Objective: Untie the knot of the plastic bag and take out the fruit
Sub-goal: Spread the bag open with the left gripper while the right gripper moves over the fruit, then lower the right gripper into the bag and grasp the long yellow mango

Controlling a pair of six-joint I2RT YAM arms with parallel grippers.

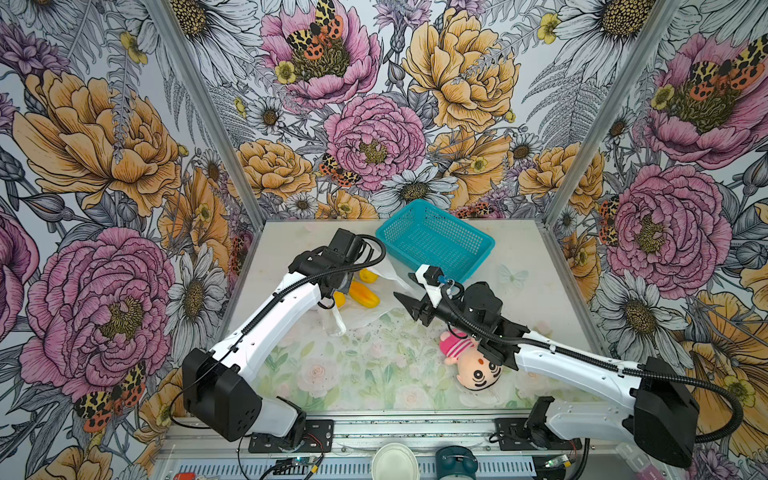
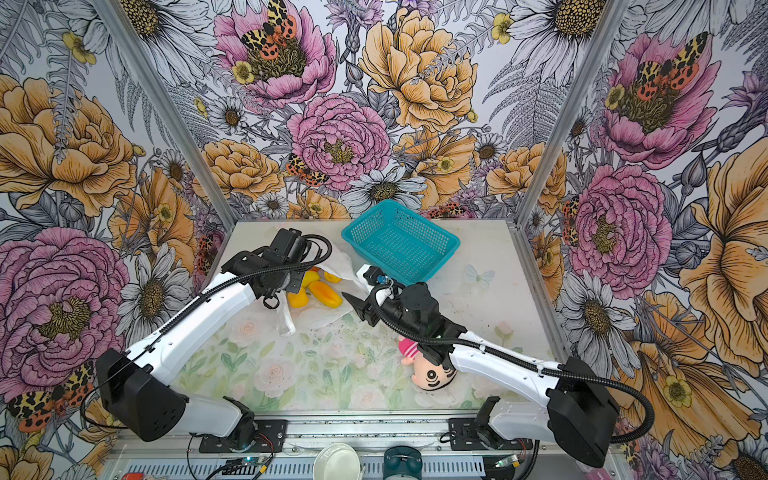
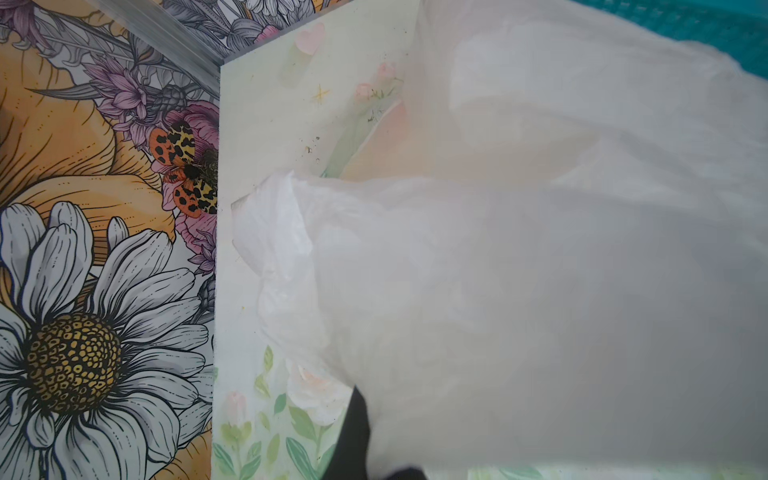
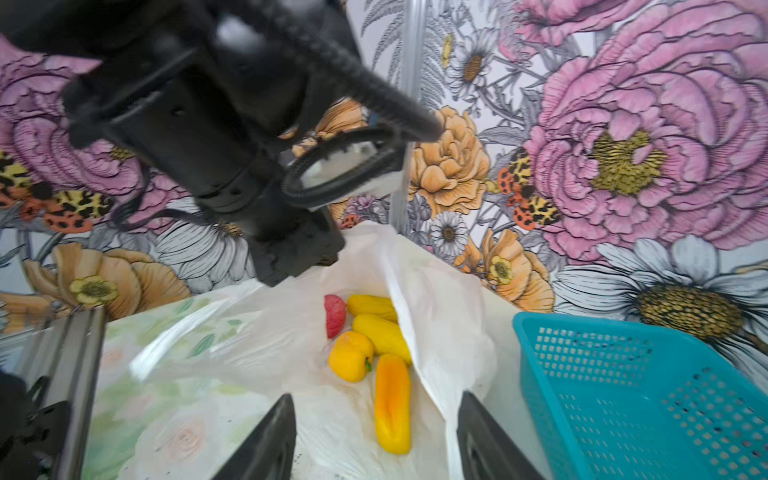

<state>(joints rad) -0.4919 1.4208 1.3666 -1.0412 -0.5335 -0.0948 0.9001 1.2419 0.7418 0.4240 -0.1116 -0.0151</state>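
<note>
**Bag mouth is open: hold the film up and go for the nearest fruit**

In both top views the plastic bag (image 1: 370,318) lies toward the back of the table (image 1: 365,374), to the left of the teal basket (image 1: 436,241). Its mouth gapes toward the right arm. I find no tied knot, only a loose handle strip (image 1: 337,324) lying on the table. The left gripper (image 2: 291,284) is raised well above the table, mostly hidden under its own wrist. The right gripper (image 1: 405,286) hovers at the mouth with its jaws spread and holds nothing. The basket is empty. A plush doll (image 1: 473,365) lies under the right forearm; it is no fruit, so leave it.

In the left wrist view white film fills just over half the picture, and one dark finger (image 3: 353,428) shows at the edge. The jaws are pressed together, and I judge that they pinch the upper layer of the bag.

In the right wrist view this layer rises like a tent. On the lower layer lie five pieces of fruit:
- a pink one (image 4: 335,316)
- two long yellow ones (image 4: 372,305)
- a round yellow one (image 4: 351,355)
- a long orange-yellow one (image 4: 392,411), the nearest, straight ahead of the spread fingers

More fruit may be hidden.

Take the nearest one. Come in low and set the jaws across its narrow width. Mind the film edge beside one finger. Close gently, because the skin looks smooth and may slip. Do not release the left pinch, or the mouth may collapse.
</note>
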